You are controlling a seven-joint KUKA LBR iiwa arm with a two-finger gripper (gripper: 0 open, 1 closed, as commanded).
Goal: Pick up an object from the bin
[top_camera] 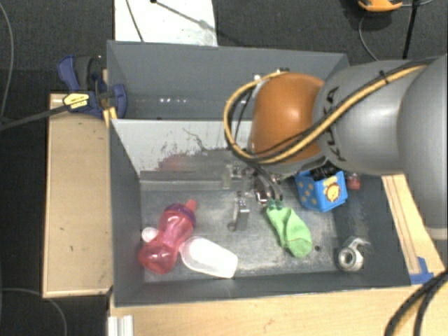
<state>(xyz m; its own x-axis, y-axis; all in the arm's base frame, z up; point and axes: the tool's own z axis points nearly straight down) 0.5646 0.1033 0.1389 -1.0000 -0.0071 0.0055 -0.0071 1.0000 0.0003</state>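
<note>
Camera view: tool (253,205) low over bin (126,208) middle, just beside green floppy thing (290,231); pink bottle (166,238) further left. Can't tell if tool's wide or narrow.

White scoop on bin floor (203,212) between pink bottle (166,238), green rag (289,231).

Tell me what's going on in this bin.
The arm's gripper is low in the middle of the grey bin, between a pink bottle and a crumpled green thing. I cannot see it holding anything. A white scoop lies against the bottle, a blue-and-yellow cube sits under the arm, and a metal ring lies nearby.
</note>
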